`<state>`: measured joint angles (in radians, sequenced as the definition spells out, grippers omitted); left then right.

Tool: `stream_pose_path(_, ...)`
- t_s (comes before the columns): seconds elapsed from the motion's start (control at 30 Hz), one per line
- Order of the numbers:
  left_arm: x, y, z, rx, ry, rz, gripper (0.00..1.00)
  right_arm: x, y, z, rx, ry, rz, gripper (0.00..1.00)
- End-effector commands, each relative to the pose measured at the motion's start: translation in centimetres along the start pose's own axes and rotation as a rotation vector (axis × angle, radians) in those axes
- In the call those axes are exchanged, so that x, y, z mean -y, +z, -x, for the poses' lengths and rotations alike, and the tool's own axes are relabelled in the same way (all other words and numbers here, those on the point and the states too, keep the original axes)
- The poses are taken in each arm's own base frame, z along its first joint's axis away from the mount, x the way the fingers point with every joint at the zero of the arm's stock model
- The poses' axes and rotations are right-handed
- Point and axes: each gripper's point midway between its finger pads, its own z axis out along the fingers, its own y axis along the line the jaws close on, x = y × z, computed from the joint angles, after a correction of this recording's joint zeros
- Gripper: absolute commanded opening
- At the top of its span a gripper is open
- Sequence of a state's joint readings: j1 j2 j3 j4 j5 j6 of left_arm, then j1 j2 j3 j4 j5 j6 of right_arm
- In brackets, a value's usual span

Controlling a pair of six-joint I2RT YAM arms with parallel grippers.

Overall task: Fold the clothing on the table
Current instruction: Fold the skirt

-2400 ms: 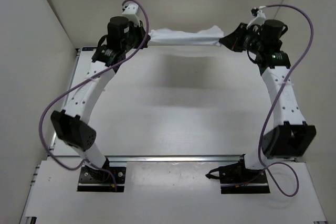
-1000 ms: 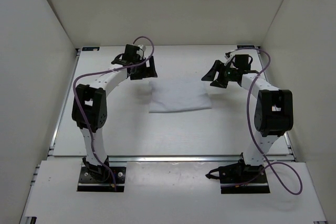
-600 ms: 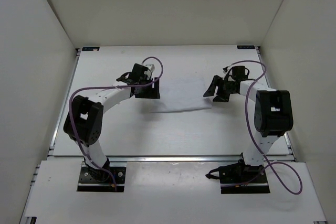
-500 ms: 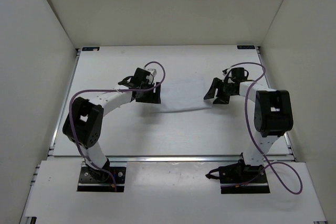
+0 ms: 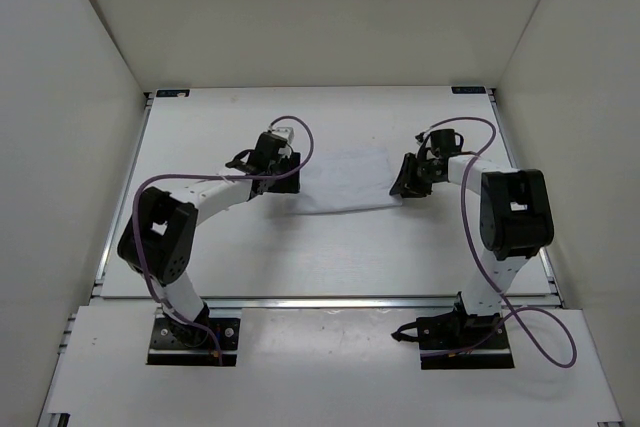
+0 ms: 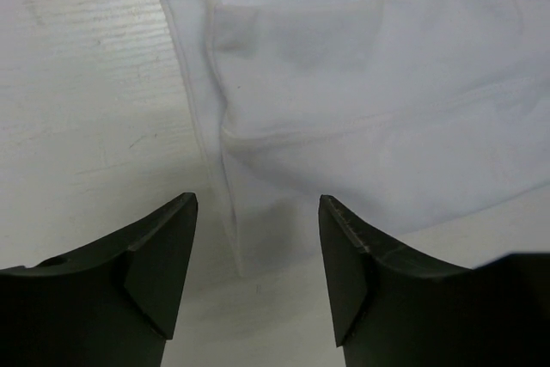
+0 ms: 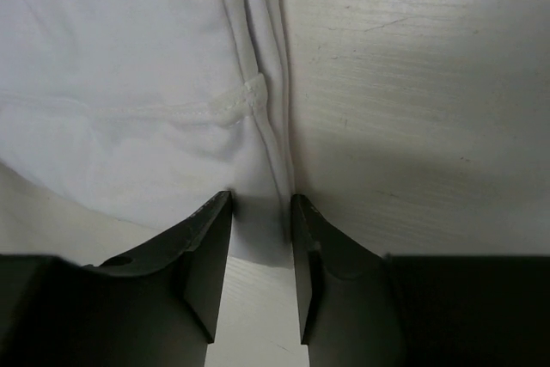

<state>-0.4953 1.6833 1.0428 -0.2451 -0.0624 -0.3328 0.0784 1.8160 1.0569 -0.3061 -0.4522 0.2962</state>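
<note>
Clothing (image 5: 340, 182) lies flat near the middle of the worktop (image 5: 330, 257) in the top view, a pale rectangle that barely stands out from the white surface. My two arms reach in from either side. The left end effector (image 5: 284, 178) sits at the cloth's left edge and the right end effector (image 5: 407, 178) at its right edge. I judge they are placed that way so both sides can be lifted together and carried over for a fold. From up here I cannot read how either pair of fingers stands.

The left wrist view fills that in. The left end effector (image 6: 258, 212) is spread wide, and the near left corner of the clothing (image 6: 361, 109) lies between its fingers, with bare worktop (image 6: 86, 83) to the left. Nothing is pinched on this side. The layered edges suggest to me that the garment is already doubled.

The right wrist view shows the right end effector (image 7: 260, 204) with its fingers drawn close. The garment's side hem (image 7: 266, 135) runs straight into the narrow gap, just below a stitched seam (image 7: 245, 96). I cannot tell whether the pads bite the fabric yet. Only these close views show the edge lined up for each grasp, while only the top view shows the cloth lying square between the arms.
</note>
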Motion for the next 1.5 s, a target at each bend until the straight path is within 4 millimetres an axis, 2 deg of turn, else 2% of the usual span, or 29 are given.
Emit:
stream_pose_path(0.0,0.3,0.8,1.5,0.03,0.001,0.017,0.66,0.4,0.7,0.6,0.005,-0.01,-0.031,0.28)
stream_pose_path(0.03,0.2,1.1,0.9,0.008,0.0,0.016,0.63,0.8,1.0,0.3,-0.009,0.0,-0.036,0.23)
stream_pose_path(0.13,-0.5,1.7,0.5,-0.008,-0.008,0.033,0.47,0.8,1.2,0.9,-0.012,0.009,-0.029,0.09)
stream_pose_path(0.23,-1.2,2.2,0.0,-0.022,-0.017,0.054,0.4,0.6,1.4,1.2,-0.016,0.008,-0.028,0.05)
stream_pose_path(0.3,-1.5,2.5,-0.3,-0.038,-0.022,0.057,0.3,0.3,1.3,1.6,-0.013,0.004,-0.026,0.02)
stream_pose_path(0.33,-1.4,2.8,-0.2,-0.038,-0.024,0.057,0.25,0.2,1.4,1.7,-0.018,-0.007,-0.034,0.0)
stream_pose_path(0.47,-0.9,3.9,-1.0,-0.096,-0.013,0.043,0.14,-0.5,0.2,3.4,-0.006,-0.037,-0.038,0.0)
stream_pose_path(0.53,-0.4,4.2,-1.3,-0.112,-0.003,0.033,0.08,-1.8,-1.0,5.6,0.031,-0.085,-0.039,0.0)
stream_pose_path(0.57,-0.3,4.6,-1.7,-0.132,-0.008,0.035,0.08,-2.3,-1.5,6.8,0.05,-0.102,-0.037,0.0)
stream_pose_path(0.67,0.7,4.9,-2.1,-0.153,0.002,0.012,0.06,-5.7,-3.1,8.6,0.089,-0.203,-0.01,0.0)
stream_pose_path(0.77,0.9,5.3,-2.6,-0.17,0.0,0.012,0.05,-9.5,-4.1,9.6,0.106,-0.248,0.077,0.0)
stream_pose_path(0.9,1.5,6.2,-4.2,-0.237,-0.022,-0.026,0.06,-15.6,-4.9,8.7,0.115,-0.33,0.23,0.0)
stream_pose_path(1.03,2.5,6.6,-4.9,-0.283,-0.057,-0.077,0.05,-20.6,-4.7,6.0,0.101,-0.357,0.413,0.0)
stream_pose_path(1.07,2.6,6.7,-5.0,-0.291,-0.068,-0.081,0.03,-21.3,-4.3,4.1,0.061,-0.352,0.448,0.0)
stream_pose_path(1.17,3.3,6.6,-6.1,-0.335,-0.121,-0.134,0.02,-24.5,-3.9,2.0,0.039,-0.38,0.571,0.0)
stream_pose_path(1.2,3.2,6.5,-6.5,-0.347,-0.123,-0.132,0.02,-25.2,-3.4,0.9,0.01,-0.381,0.598,0.0)
stream_pose_path(1.33,3.4,6.3,-7.8,-0.375,-0.156,-0.153,0.0,-28.6,-2.8,-1.2,-0.019,-0.454,0.676,0.0)
stream_pose_path(1.47,3.7,5.8,-8.5,-0.4,-0.183,-0.18,0.0,-28.1,-0.8,-1.9,-0.057,-0.453,0.614,0.0)
